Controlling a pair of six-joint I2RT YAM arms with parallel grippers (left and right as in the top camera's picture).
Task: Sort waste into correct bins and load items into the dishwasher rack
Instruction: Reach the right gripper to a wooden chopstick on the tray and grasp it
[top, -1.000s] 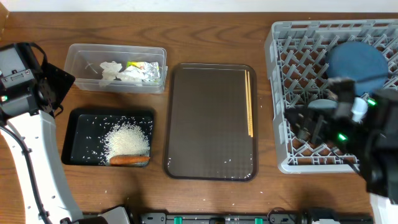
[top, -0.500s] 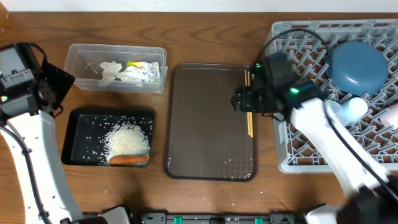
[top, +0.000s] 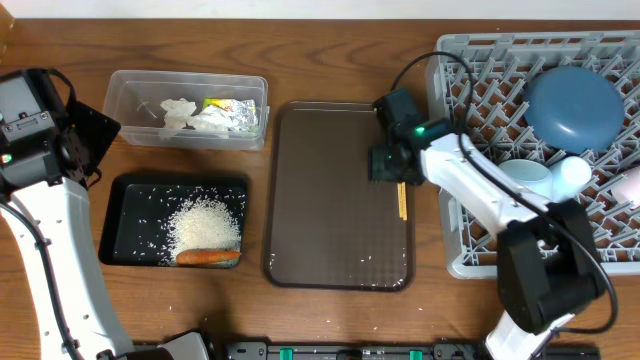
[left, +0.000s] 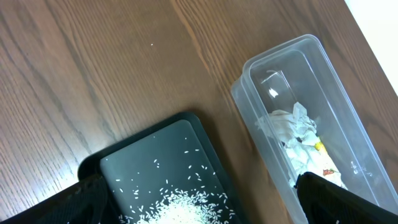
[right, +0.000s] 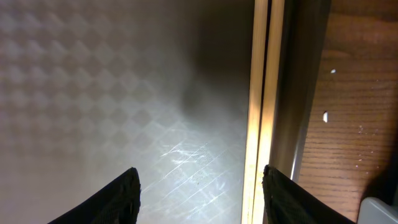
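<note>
My right gripper (top: 388, 165) (right: 201, 169) is open low over the right side of the brown serving tray (top: 330, 200). The wooden chopsticks (top: 402, 200) (right: 261, 112) lie along the tray's right rim, just inside my right finger. My left gripper (top: 85, 140) (left: 199, 180) is open and empty at the far left. The black tray (top: 130, 200) (left: 155, 162) holds rice (top: 205, 222) and a carrot (top: 208, 257). The clear tub (top: 130, 90) (left: 273, 68) holds tissue (top: 185, 115) and a foil wrapper (top: 232, 112). The grey rack (top: 455, 100) holds a blue plate (top: 573, 107), a light blue cup (top: 525, 178) and a white cup (top: 575, 172).
A few rice grains lie on the brown tray's near end (top: 365, 262). The rack fills the right side of the table. Bare wooden table (top: 330, 60) runs behind the tub and tray. The right arm's cable arcs over the rack's left edge.
My right arm has swung left out of the rack and come down over the brown tray at the chopsticks. The left arm has not moved.
</note>
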